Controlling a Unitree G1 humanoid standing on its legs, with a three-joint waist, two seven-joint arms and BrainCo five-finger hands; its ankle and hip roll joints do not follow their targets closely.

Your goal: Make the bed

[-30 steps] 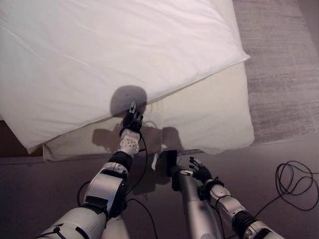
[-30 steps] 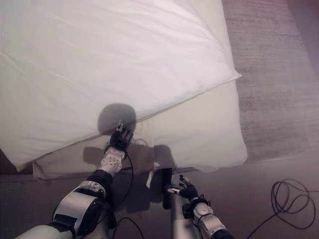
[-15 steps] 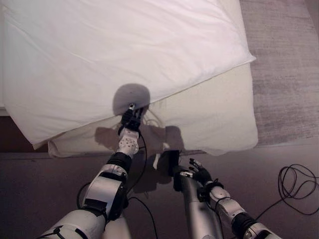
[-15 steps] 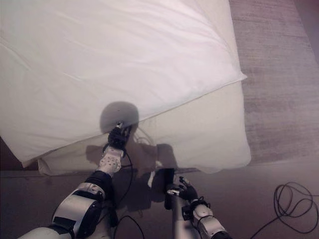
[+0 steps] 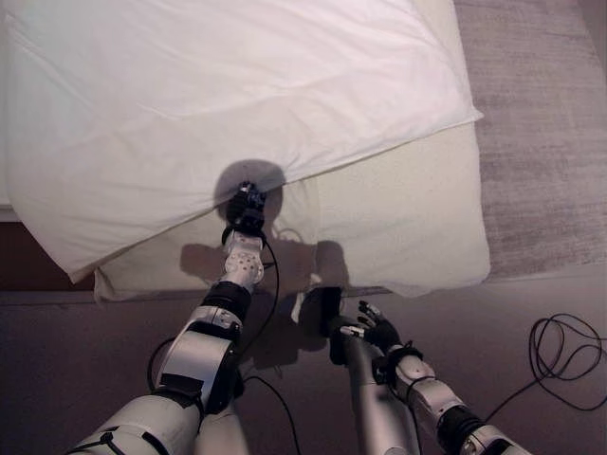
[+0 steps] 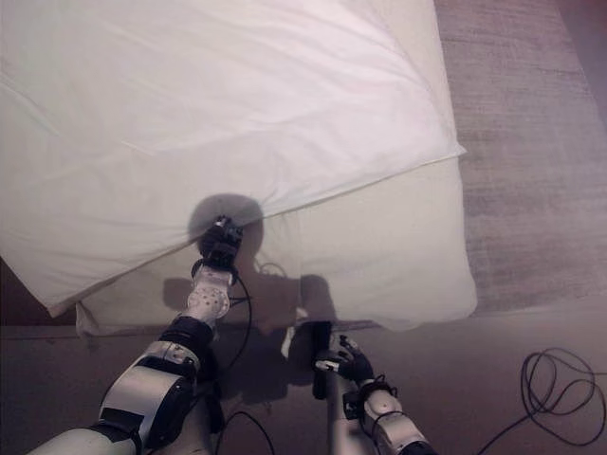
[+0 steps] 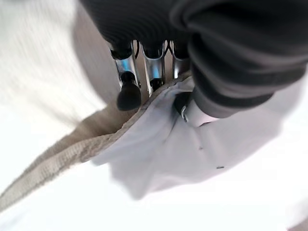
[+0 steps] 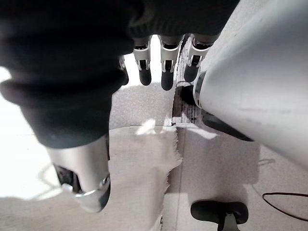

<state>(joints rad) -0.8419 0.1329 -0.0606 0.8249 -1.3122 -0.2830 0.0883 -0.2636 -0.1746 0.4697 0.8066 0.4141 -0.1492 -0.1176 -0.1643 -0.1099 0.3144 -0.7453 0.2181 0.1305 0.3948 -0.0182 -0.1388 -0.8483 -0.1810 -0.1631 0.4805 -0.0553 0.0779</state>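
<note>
The left hand reaches to the near edge of the duvet, where that edge crosses the bed. Its wrist view adds what the eye views lack: the fingers and thumb are curled onto a fold of smooth white cloth, pinching the duvet edge, with a coarse beige woven hem under it.

The duvet is a puffy white sheet with soft creases, lying slanted over the bed; its corner points right, past the hand. Below and right of that edge the cream, finely textured bed cover shows, its rounded corner hanging toward the floor.

Right of the left hand and nearer the robot, the right hand hangs off the bed above the floor, fingers straight and loosely spread, holding nothing. Its wrist view shows the fingers over a frayed beige cloth edge and a seam in the floor.

A grey, ribbed rug lies right of the bed.
</note>
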